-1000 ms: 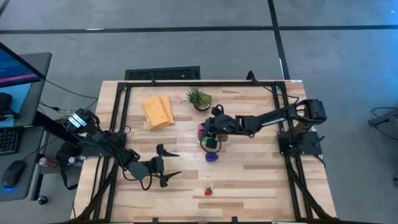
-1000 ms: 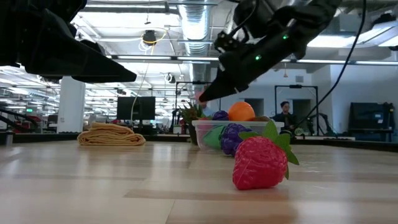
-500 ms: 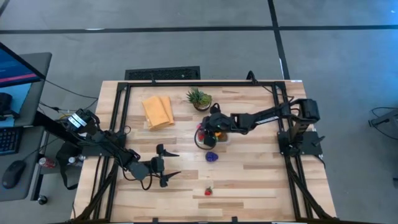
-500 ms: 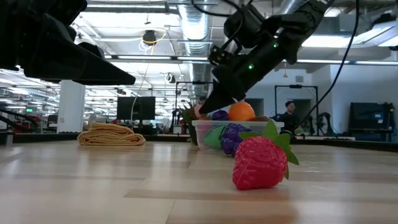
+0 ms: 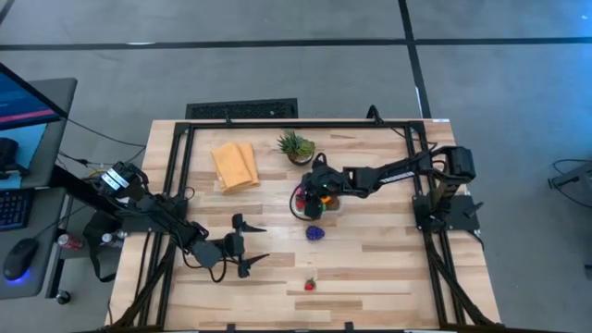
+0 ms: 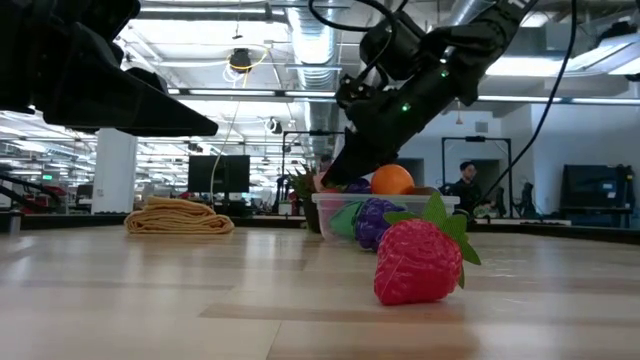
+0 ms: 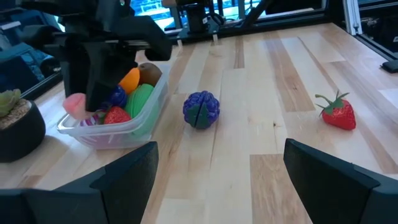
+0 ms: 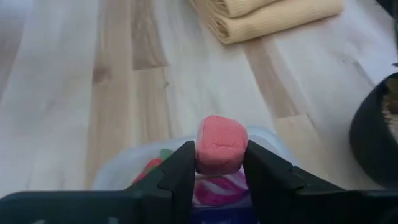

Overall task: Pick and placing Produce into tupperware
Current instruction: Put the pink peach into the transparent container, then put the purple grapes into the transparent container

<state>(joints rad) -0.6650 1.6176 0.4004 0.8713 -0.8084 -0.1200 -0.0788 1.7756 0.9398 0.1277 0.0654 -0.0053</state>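
The clear tupperware stands mid-table and holds several produce pieces, among them an orange one and a green one. My right gripper reaches in from the table's right and is shut on a pink produce piece over the tupperware's left end. A purple fruit lies on the table just in front of the tupperware. A red strawberry lies nearer the front edge. My left gripper waits open at the near left. My right gripper pinches the pink piece by its two opposite sides between the free ends of its fingers. The fingers slant down from the table's right. The piece sits just above the produce inside the tupperware, at about rim height.
A folded yellow-orange cloth and a small potted plant sit at the far side, the pot close behind the tupperware. Bare wood lies between the purple fruit and the strawberry.
My right gripper has sunk and tipped further downward, carrying the pink piece down onto the tupperware's left end. The produce on the table has stayed where it was.
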